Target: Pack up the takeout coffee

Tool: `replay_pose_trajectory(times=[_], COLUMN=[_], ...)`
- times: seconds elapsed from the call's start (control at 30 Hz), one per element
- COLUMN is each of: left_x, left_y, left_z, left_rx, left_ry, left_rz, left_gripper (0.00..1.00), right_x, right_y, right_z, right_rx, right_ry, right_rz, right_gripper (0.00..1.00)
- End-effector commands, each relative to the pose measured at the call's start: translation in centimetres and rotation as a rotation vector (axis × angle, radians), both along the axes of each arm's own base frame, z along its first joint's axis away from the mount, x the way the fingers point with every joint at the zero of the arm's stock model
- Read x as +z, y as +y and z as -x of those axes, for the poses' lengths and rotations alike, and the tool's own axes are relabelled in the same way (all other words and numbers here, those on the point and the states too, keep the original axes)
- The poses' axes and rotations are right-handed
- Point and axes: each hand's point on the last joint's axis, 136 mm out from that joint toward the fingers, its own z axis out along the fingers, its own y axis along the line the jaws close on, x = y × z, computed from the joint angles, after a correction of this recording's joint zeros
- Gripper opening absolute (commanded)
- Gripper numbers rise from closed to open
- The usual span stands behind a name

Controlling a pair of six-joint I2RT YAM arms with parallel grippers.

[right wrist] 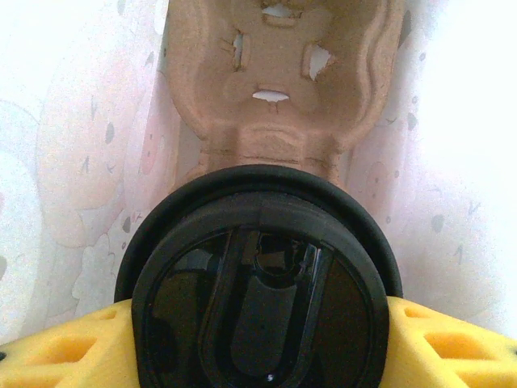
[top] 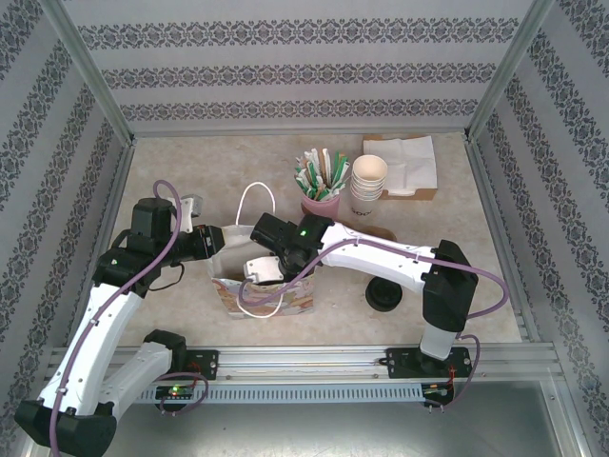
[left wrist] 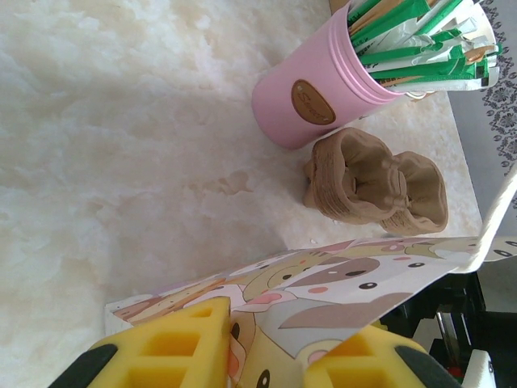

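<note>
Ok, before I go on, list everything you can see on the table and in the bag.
takeout coffee: one, black lid showing, inside the bag
pulp carrier: one, brown, inside the bag beyond the coffee
paper bag: one, cartoon print, white handles, mid-table
pink cup: one, behind the bag
wrapped sticks: many, green and white, in the pink cup
another pulp carrier: one, brown, beside the pink cup
lidless cups: one stack, cream, right of the pink cup
napkins: pile, white, far right
loose lids: small pile, black, right of the bag
left gripper: yellow pads, clamped on the bag's rim
right gripper: yellow pads, gripping the coffee
</note>
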Motion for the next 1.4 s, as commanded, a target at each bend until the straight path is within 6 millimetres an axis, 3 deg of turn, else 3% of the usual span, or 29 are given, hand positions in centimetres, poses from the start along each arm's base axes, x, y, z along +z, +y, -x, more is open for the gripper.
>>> replay_pose_trajectory(times=[0.0,0.3,0.77,1.37], left_x=[0.4,0.4,0.6,0.9], left_y=[-0.3,-0.4,-0.2,-0.1], left_z=[0.0,0.3,0.5,0.3], left_rx=[-0.002,-0.007,0.000,0.005], left_ry=[-0.001,0.005,-0.005,-0.011], left_rz=[0.005,0.006,0.002,-0.004], left_gripper=[0.22,0.22,0.22,0.22], right_x=[-5.6,-1.6,1.1,3.4], right_y=[-2.3,0.2,0.3,-0.2], right_z=[3.3,1.4,0.6,0.8], right_rx=[0.008,-0.016,-0.033,-0.077], right_ry=[0.146,0.065,-0.002,0.005], right_rz=[0.181,0.040,-0.023,-0.049], right_gripper=[0.50,0.61,0.91,0.94])
